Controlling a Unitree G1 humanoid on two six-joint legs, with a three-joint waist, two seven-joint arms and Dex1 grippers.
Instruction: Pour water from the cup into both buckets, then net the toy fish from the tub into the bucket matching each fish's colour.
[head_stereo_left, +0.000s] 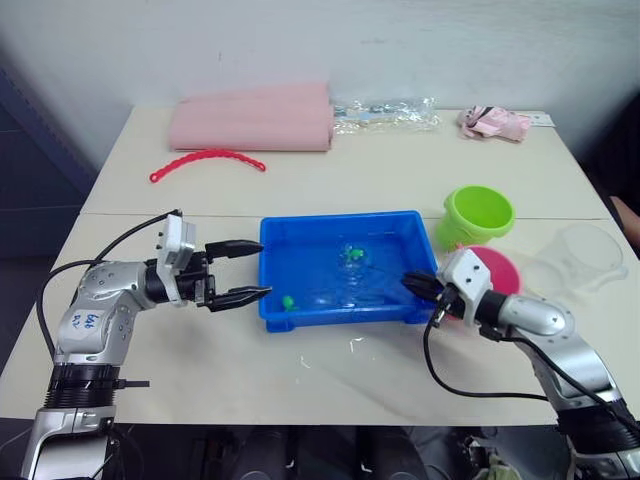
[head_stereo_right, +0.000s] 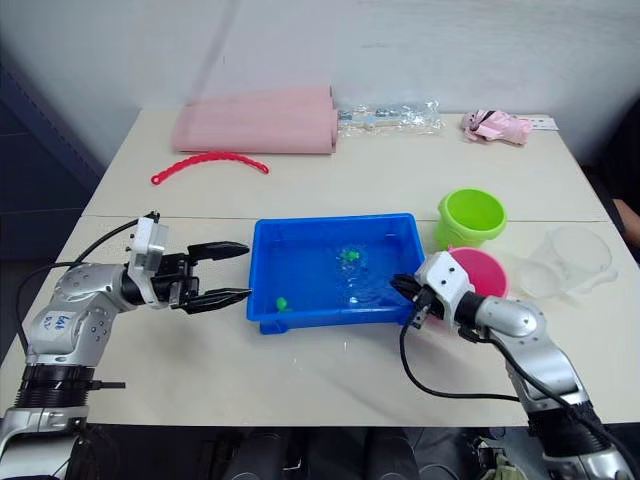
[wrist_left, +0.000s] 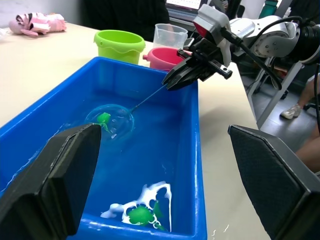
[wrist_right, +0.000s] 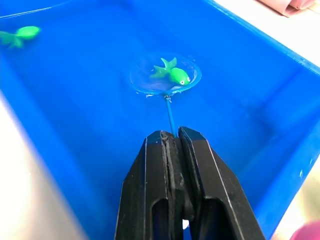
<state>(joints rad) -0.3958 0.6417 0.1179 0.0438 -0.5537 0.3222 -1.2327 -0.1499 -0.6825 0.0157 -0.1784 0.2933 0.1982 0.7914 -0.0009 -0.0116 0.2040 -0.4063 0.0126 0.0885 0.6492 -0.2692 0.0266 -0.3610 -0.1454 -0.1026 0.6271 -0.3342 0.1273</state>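
The netting stage was under way, and by the look of things the pouring was probably done, since the clear cup (head_stereo_left: 583, 252) stood set aside at the table's right edge beyond the pink bucket (head_stereo_left: 497, 268); whether either bucket held water or fish could not be made out. The right gripper (wrist_right: 173, 137) was clamped tight on the thin handle of the net (wrist_right: 165, 76), reaching over the right rim of the blue tub (head_stereo_left: 270, 300), which sat mid-table with shallow water in it. The net's small round hoop lay in the water with one green fish (wrist_right: 172, 73) resting inside it, so a lift toward the green bucket (head_stereo_left: 477, 215) behind the pink one seemed the step remaining. A second green fish (wrist_left: 142, 215) lay near the tub's left front corner, not yet caught. The left gripper (head_stereo_left: 252, 270) hovered just beside the tub's left wall, fingers spread wide and empty.
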